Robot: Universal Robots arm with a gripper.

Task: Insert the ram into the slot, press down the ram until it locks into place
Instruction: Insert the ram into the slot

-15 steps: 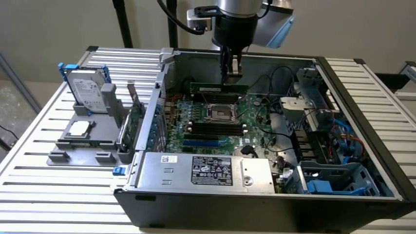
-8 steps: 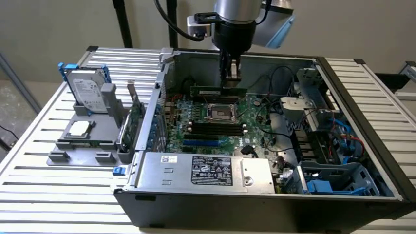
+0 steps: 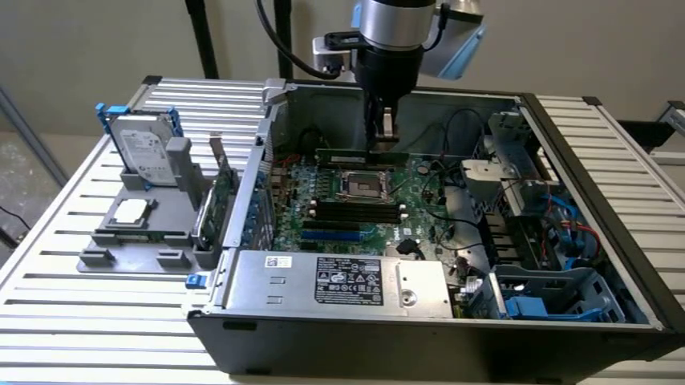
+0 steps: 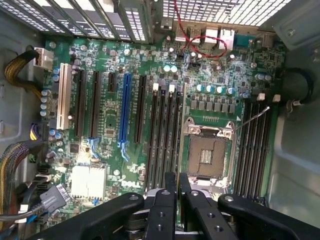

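Inside the open case (image 3: 428, 337) on the counter (image 3: 96, 321), the hand (image 3: 384, 143) pinches the ram (image 3: 342, 156) narrowly by its top edge, on edge over the slots (image 4: 162, 135) beside the processor socket (image 3: 358, 186), where any tilt or misaligned notch could jam it or leave a latch unlocked.

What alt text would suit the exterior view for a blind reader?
The gripper holds the ram, a thin green stick, level over the motherboard inside an open computer case. A hard drive stands outside, on the exterior view's left.
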